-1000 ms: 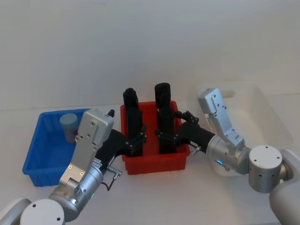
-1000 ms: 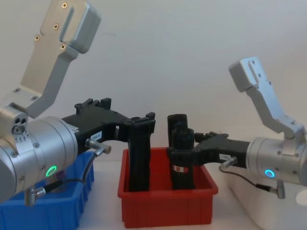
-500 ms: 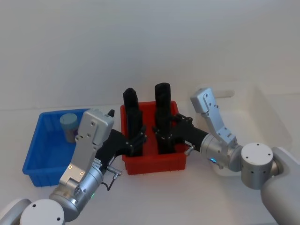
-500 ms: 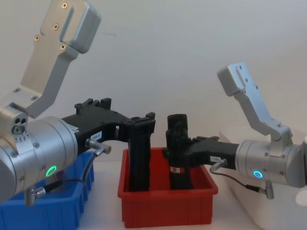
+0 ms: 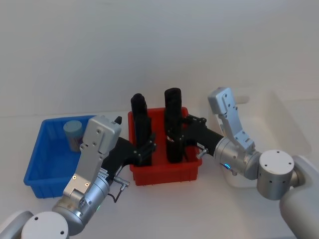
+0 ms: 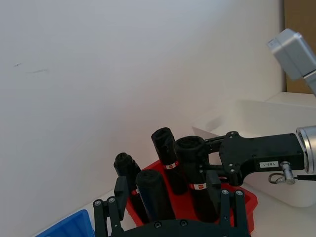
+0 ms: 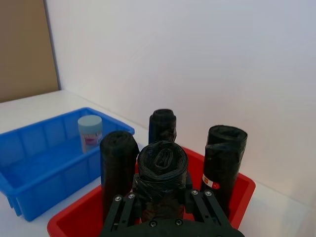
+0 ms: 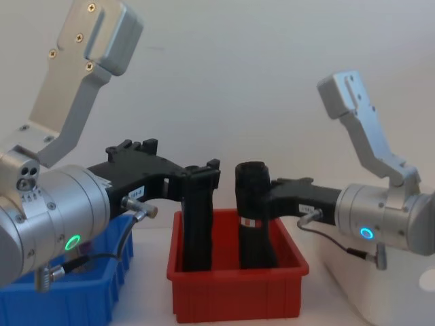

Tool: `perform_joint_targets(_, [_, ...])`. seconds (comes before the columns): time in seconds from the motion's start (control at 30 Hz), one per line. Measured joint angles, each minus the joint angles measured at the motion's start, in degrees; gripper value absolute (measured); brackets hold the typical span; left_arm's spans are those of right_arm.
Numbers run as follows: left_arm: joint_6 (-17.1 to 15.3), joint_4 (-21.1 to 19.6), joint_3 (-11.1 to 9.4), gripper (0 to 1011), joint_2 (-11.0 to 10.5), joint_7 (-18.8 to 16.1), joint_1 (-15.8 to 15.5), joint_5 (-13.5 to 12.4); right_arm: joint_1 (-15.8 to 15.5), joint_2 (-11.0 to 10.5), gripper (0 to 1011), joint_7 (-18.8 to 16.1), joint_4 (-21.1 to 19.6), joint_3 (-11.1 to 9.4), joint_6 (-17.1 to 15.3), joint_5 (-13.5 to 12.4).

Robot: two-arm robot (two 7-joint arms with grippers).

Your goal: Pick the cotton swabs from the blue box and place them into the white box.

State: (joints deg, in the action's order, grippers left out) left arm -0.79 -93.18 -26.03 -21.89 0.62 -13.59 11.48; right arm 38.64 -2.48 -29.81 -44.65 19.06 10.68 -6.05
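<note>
smooth glossy blue plastic box (image 5: 37, 164); glossy red plastic bin (image 5: 164, 173); matt black wrapped upright cylinders (image 5: 172, 119); milky, slightly translucent white plastic box (image 5: 289, 129); brushed silver metal arm housings (image 8: 61, 204).

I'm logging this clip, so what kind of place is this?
Probably a robot test bench: a bare white table against a plain wall, holding only a blue box, a red bin and a white box.

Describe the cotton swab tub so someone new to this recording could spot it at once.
Start at the blue box, left of the red bin on the table. In its far corner stands the cotton swab tub, a small clear cylinder with a pale blue lid. Unlike the tall black cylinders in the red bin, it is short, light-coloured and alone.
</note>
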Motion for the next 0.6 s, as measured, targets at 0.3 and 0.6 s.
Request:
perform_joint_targets(0.3, [0.0, 0.0, 0.0, 1004, 0.0, 0.0, 0.0, 0.0, -5.1, -2.1, 396, 2.2, -12.5, -0.5, -2.4, -2.9])
perform_joint_targets(0.6, [0.0, 0.0, 0.0, 1004, 0.0, 0.0, 0.0, 0.0, -9.9, -4.3, 360, 6.6, -24.5, -1.2, -5.0, -4.4])
